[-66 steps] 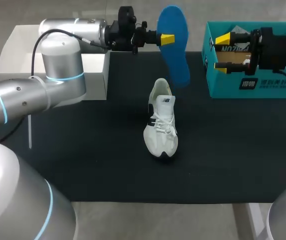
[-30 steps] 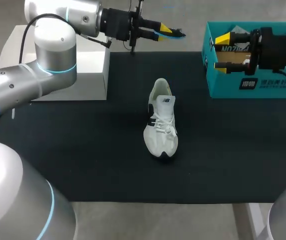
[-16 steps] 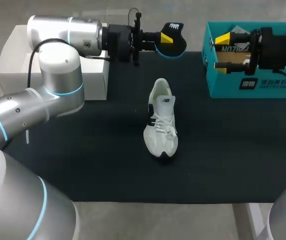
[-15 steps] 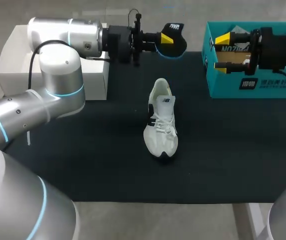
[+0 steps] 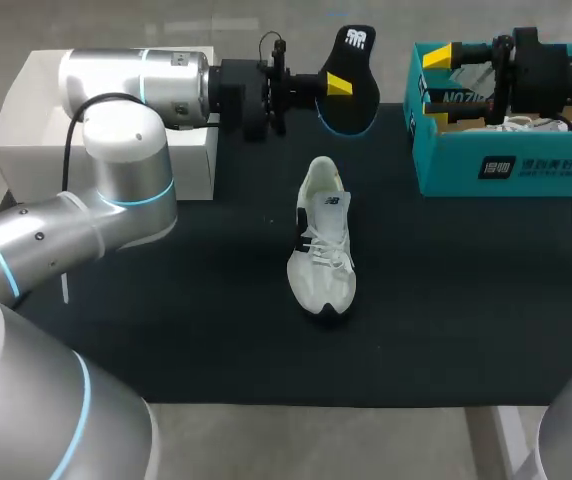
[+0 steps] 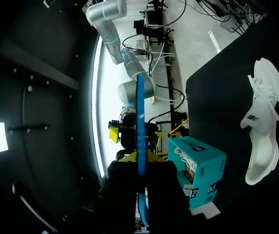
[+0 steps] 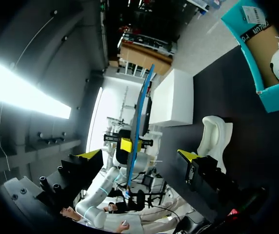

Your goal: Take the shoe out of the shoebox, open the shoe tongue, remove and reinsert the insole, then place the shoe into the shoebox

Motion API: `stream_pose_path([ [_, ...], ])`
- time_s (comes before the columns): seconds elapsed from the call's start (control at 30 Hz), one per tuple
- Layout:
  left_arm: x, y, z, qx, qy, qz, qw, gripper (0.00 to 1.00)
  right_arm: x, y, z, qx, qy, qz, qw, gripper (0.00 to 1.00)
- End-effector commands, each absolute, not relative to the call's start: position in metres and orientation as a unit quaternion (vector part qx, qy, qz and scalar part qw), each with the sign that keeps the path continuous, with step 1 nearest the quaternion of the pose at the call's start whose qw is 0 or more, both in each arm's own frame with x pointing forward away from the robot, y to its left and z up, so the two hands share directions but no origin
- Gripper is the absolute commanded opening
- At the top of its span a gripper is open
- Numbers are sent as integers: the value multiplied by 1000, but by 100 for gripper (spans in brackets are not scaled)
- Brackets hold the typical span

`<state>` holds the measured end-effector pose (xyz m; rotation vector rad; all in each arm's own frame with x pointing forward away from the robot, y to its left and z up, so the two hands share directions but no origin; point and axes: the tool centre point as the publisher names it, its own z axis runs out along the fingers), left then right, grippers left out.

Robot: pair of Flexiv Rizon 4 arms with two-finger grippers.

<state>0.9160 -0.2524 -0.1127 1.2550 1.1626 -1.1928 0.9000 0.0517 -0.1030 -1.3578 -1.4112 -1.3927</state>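
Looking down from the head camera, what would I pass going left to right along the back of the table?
A white box → the left end effector → the insole it grips → the teal shoebox.

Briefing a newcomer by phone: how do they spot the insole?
Look above the black mat, at its far edge, between the white box and teal shoebox. There the left hand holds the insole aloft: thin, black with blue rim, unlike the white shoe below.
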Motion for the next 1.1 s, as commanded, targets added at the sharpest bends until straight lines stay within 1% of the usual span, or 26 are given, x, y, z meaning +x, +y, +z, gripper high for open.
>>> stream_pose_path([
  [0.03,918,-260,-116,515,477,-486,521,0,912,60,-103,-521,-556,-533,367,100],
  [0.13,923,-266,-117,506,477,-475,539,0,910,68,-104,-516,-558,-534,370,100],
  [0.2,927,-270,-116,502,473,-471,549,0,910,73,-105,-513,-559,-533,374,95],
  [0.27,929,-275,-115,503,469,-468,556,0,909,77,-108,-512,-560,-530,379,83],
  [0.3,930,-277,-115,501,469,-470,556,0,909,80,-109,-510,-560,-528,383,74],
  [0.33,930,-278,-115,501,468,-471,555,0,909,81,-109,-508,-562,-526,387,69],
  [0.4,931,-280,-115,505,464,-472,554,0,909,85,-110,-506,-564,-523,390,65],
  [0.43,932,-281,-115,506,463,-472,554,0,910,85,-111,-505,-565,-522,391,50],
  [0.67,936,-287,-116,515,457,-470,552,0,911,90,-111,-501,-568,-517,399,43],
  [0.93,944,-299,-112,504,453,-471,565,0,910,96,-114,-497,-568,-513,408,42],
  [1.0,944,-301,-112,503,452,-472,565,0,910,97,-114,-497,-568,-513,408,40],
  [1.07,943,-303,-112,503,450,-474,566,0,910,97,-114,-497,-568,-513,409,35],
  [1.1,943,-303,-112,503,450,-474,565,0,910,96,-114,-497,-568,-513,409,35],
])
